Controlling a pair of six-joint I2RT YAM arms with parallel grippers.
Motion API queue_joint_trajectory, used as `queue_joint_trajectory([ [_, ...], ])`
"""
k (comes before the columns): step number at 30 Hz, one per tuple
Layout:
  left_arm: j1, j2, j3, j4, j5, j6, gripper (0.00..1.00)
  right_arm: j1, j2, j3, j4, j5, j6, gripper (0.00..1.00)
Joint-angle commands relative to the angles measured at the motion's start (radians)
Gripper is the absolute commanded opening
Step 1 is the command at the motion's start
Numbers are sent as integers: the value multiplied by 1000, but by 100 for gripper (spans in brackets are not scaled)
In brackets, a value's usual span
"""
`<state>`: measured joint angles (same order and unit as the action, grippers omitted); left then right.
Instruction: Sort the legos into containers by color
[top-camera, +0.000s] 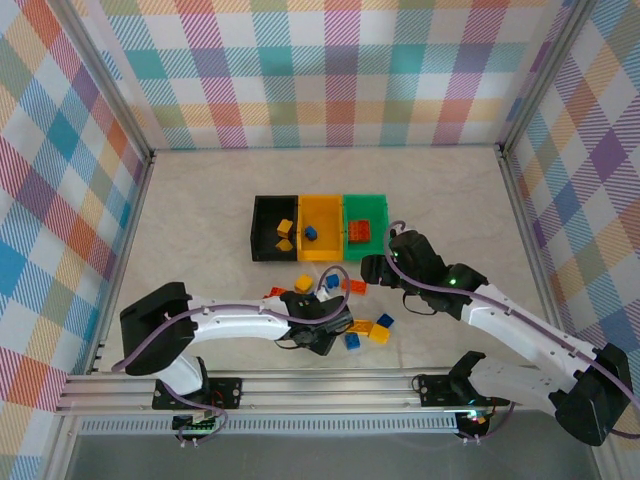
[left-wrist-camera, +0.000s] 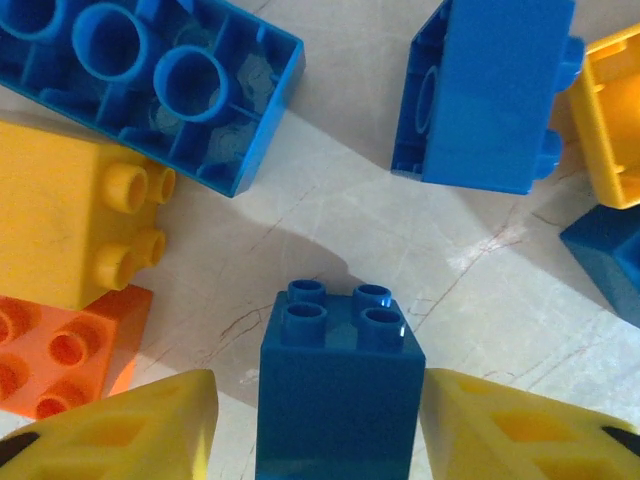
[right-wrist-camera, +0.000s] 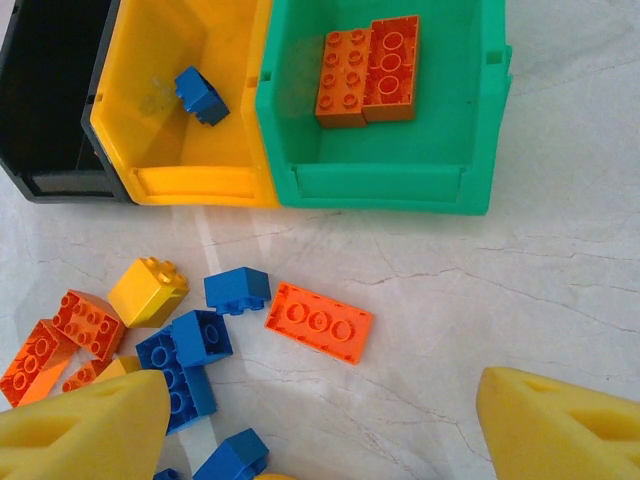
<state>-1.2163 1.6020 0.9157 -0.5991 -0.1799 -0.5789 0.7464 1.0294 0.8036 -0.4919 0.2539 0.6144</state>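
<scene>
A small blue lego (left-wrist-camera: 338, 390) stands studs-forward between my left gripper's (left-wrist-camera: 320, 410) yellow fingers (left-wrist-camera: 150, 430). The right finger touches its side and a narrow gap shows at the left one. In the top view this gripper (top-camera: 335, 325) is low over the lego pile. My right gripper (right-wrist-camera: 320, 400) hangs open above the table, with an orange flat lego (right-wrist-camera: 319, 322) just ahead of it. The containers stand in a row: black (right-wrist-camera: 50, 180), yellow-orange (right-wrist-camera: 190, 185) holding a blue lego (right-wrist-camera: 202, 95), and green (right-wrist-camera: 380, 185) holding orange legos (right-wrist-camera: 368, 70).
Loose blue, yellow and orange legos (right-wrist-camera: 150, 340) crowd the table in front of the containers, close around the left gripper. A long blue lego (left-wrist-camera: 150, 80) and a yellow one (left-wrist-camera: 60, 220) lie just beyond it. Bare table (right-wrist-camera: 560, 300) lies to the right.
</scene>
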Motion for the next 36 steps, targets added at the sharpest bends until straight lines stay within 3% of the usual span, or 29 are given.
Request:
queue_joint_trajectory([
  [1, -13, 20, 11, -16, -21, 15, 52, -2, -19, -5, -19, 22, 7, 81],
  [8, -16, 9, 33, -25, -17, 19, 33, -8, -32, -1, -36, 28, 8, 81],
  [14, 6, -111, 112, -97, -86, 31, 30, -15, -49, 2, -44, 33, 8, 81],
  [20, 239, -179, 244, -75, -92, 122, 29, -16, -37, -13, -36, 28, 19, 82],
  [24, 394, -71, 361, -21, -48, 175, 29, -18, -21, -17, -37, 28, 22, 82],
  [27, 459, 48, 457, 17, -11, 188, 29, -21, -15, -26, -37, 26, 26, 82],
  [36, 535, 355, 736, -27, -36, 202, 27, -22, -31, -42, -46, 6, 34, 82],
])
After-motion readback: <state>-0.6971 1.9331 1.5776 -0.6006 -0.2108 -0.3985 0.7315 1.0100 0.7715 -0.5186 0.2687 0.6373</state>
